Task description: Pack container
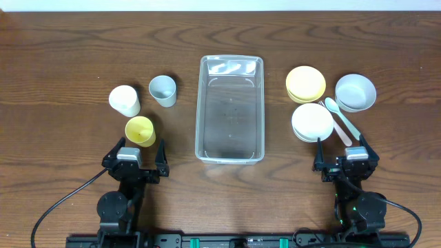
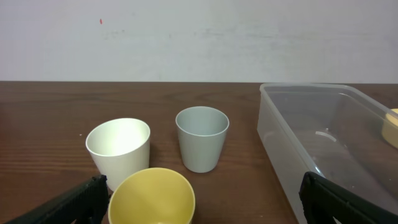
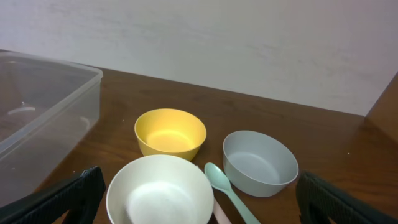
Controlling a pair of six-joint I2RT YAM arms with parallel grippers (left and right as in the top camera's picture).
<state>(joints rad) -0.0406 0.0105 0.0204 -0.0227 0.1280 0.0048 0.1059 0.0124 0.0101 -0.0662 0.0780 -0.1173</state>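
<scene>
The clear plastic container (image 1: 230, 110) stands empty at the table's middle; it also shows in the left wrist view (image 2: 329, 146) and the right wrist view (image 3: 43, 118). Left of it stand a white cup (image 1: 125, 100), a grey-blue cup (image 1: 162, 90) and a yellow cup (image 1: 140, 130). Right of it are a yellow bowl (image 1: 305, 83), a white bowl (image 1: 312, 122), a grey-blue bowl (image 1: 355, 92), a mint spoon (image 1: 341, 117) and a pink fork (image 1: 343, 136). My left gripper (image 1: 135, 156) is open just in front of the yellow cup (image 2: 152, 198). My right gripper (image 1: 344, 156) is open just in front of the white bowl (image 3: 160, 193).
The table's near edge holds both arm bases. A pale wall rises behind the table's far edge in both wrist views.
</scene>
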